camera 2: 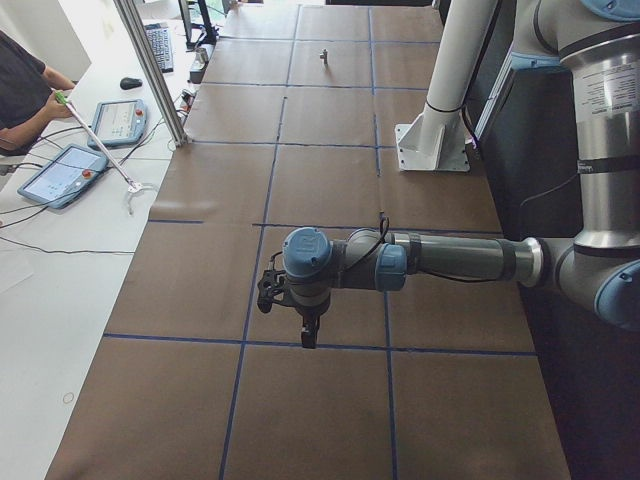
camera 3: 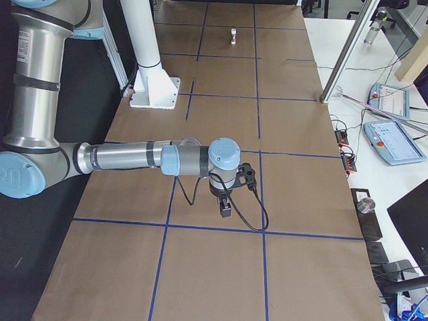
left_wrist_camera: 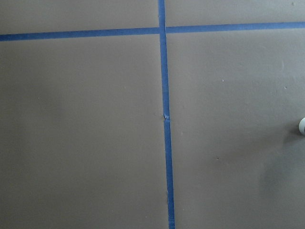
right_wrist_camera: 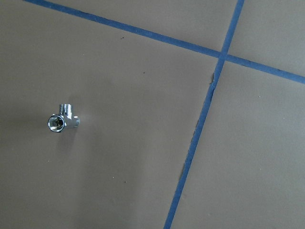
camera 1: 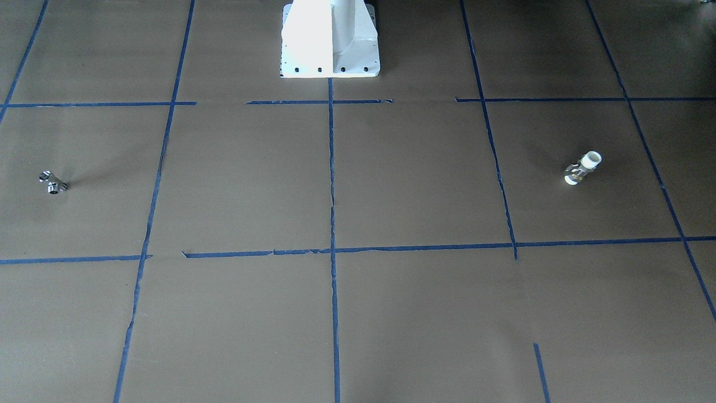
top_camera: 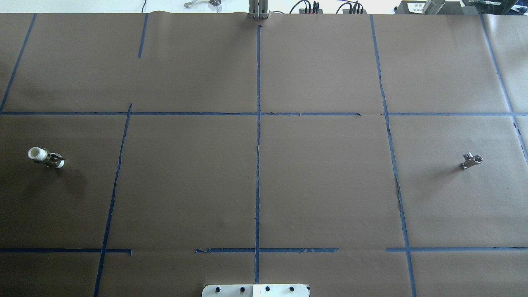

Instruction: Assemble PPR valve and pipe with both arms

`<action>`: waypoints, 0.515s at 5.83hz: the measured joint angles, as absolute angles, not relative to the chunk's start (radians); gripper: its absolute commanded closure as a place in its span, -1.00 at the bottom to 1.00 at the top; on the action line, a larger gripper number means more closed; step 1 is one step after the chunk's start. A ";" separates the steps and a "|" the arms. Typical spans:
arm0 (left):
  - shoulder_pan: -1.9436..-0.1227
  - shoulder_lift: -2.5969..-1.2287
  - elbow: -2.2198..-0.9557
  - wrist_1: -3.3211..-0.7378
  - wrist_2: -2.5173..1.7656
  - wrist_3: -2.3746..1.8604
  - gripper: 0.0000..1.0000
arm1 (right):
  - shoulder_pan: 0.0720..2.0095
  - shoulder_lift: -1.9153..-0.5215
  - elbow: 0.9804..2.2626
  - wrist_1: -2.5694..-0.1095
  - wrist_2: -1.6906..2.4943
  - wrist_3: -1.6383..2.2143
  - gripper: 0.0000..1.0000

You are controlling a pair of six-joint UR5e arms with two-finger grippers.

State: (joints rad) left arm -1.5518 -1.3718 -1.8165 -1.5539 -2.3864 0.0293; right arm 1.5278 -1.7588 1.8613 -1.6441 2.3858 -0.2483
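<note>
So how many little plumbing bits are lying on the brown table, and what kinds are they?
PPR valve, white ends: 1
pipe, shiny chrome T shape: 1
Total: 2

brown table (top_camera: 330, 185) | blue tape grid (top_camera: 258, 165) | teach pendant (camera 2: 62, 175) | keyboard (camera 2: 160, 45) | mouse (camera 2: 131, 82)

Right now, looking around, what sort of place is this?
Probably a robotics lab: left arm and right arm over a table gridded with blue tape, teach pendants alongside.
</note>
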 measured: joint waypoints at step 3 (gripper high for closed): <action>-1.549 -1.360 -1.844 -1.560 -2.382 0.028 -1.00 | 1.528 -1.769 1.866 -1.644 2.397 -0.249 -1.00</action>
State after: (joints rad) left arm -1.5490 -1.3600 -1.8442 -1.5603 -2.3822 0.0276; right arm 1.5278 -1.7692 1.8664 -1.6444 2.3969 -0.2485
